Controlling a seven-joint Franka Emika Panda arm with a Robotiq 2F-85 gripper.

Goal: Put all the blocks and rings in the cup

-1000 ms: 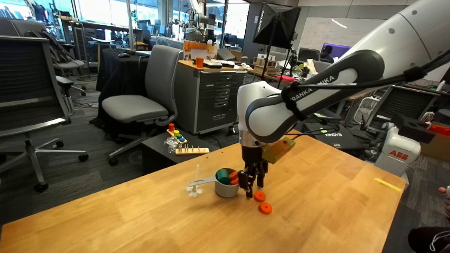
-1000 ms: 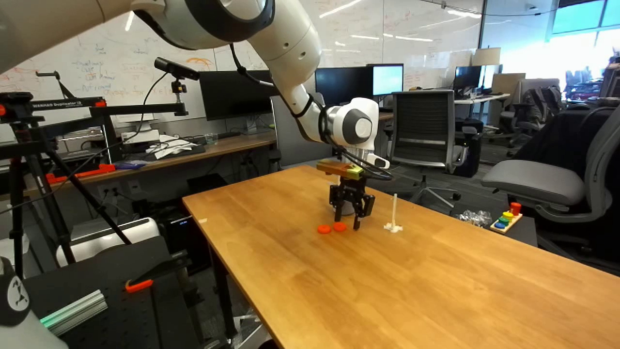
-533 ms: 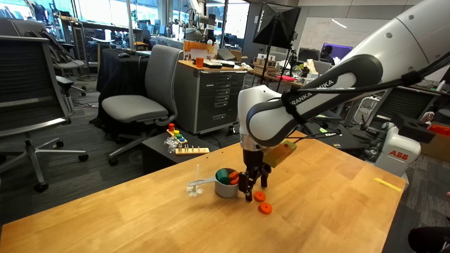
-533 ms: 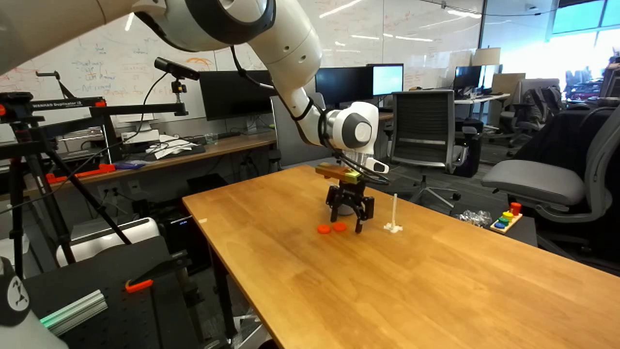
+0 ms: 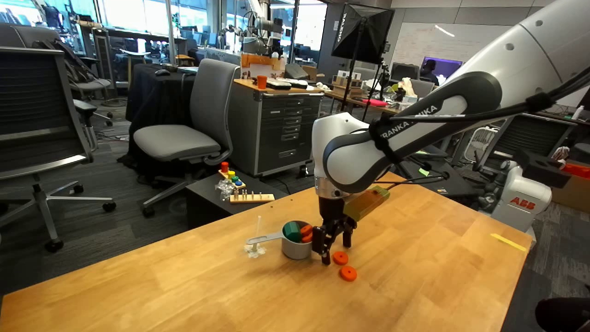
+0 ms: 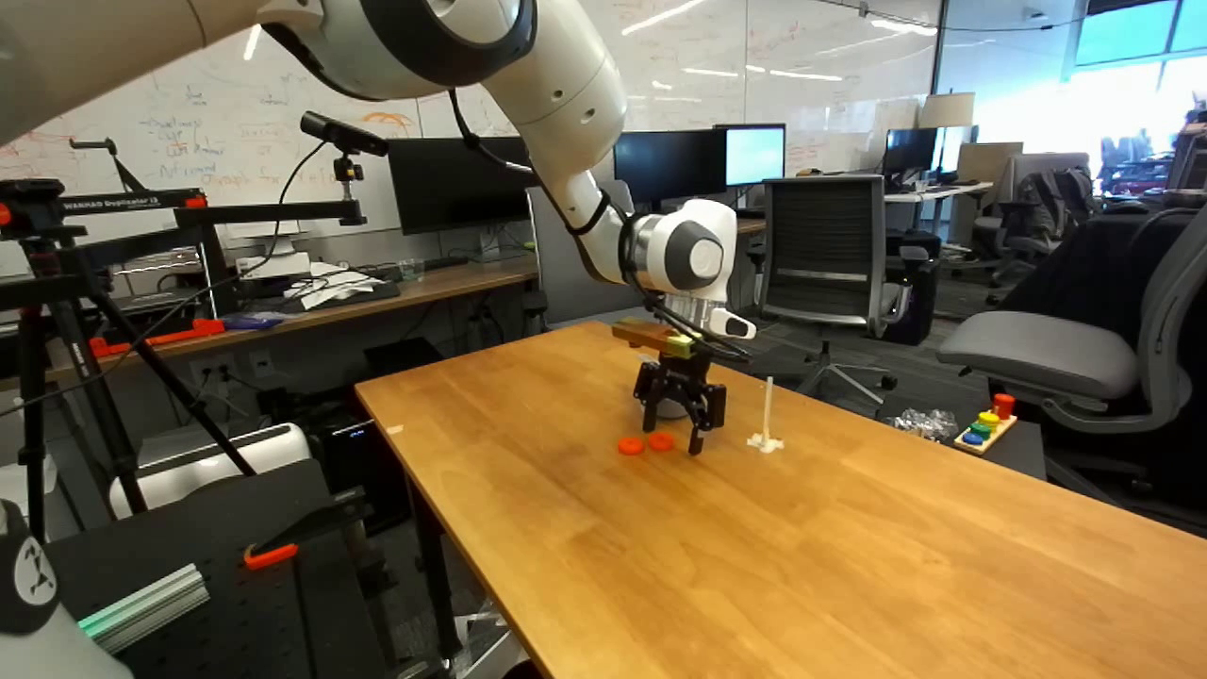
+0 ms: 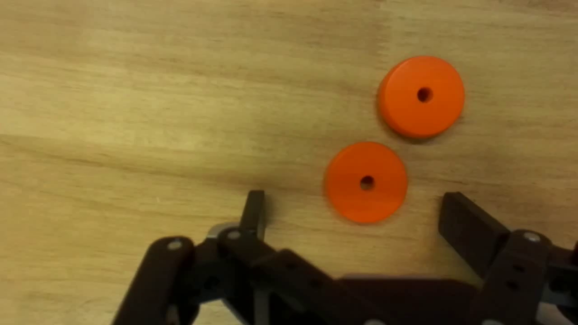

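The grey cup (image 5: 297,250) stands on the table with its pale handle (image 5: 265,239) sticking out sideways. A green block (image 5: 291,231) and orange-red pieces (image 5: 306,230) show in its mouth. In an exterior view, the cup (image 6: 672,409) is mostly hidden behind the gripper. Two orange rings lie flat on the table: a nearer ring (image 5: 340,257) and a farther ring (image 5: 348,273). My gripper (image 5: 336,253) is open and pointing down beside the cup, low over the table. In the wrist view, the nearer ring (image 7: 366,201) lies just ahead of the gap between the fingertips (image 7: 354,196), untouched. The farther ring (image 7: 422,117) lies beyond it.
A thin white post (image 6: 768,415) stands on the table near the cup's handle; its base (image 5: 254,250) is whitish. A low black side table (image 5: 207,203) holds a toy board with coloured pieces (image 5: 230,175) and a wooden peg board (image 5: 252,198). Yellow tape (image 5: 508,242) marks the table.
My gripper has opened wider, mostly in the first half second, and stays open. The cup and both orange rings on the table have not moved.
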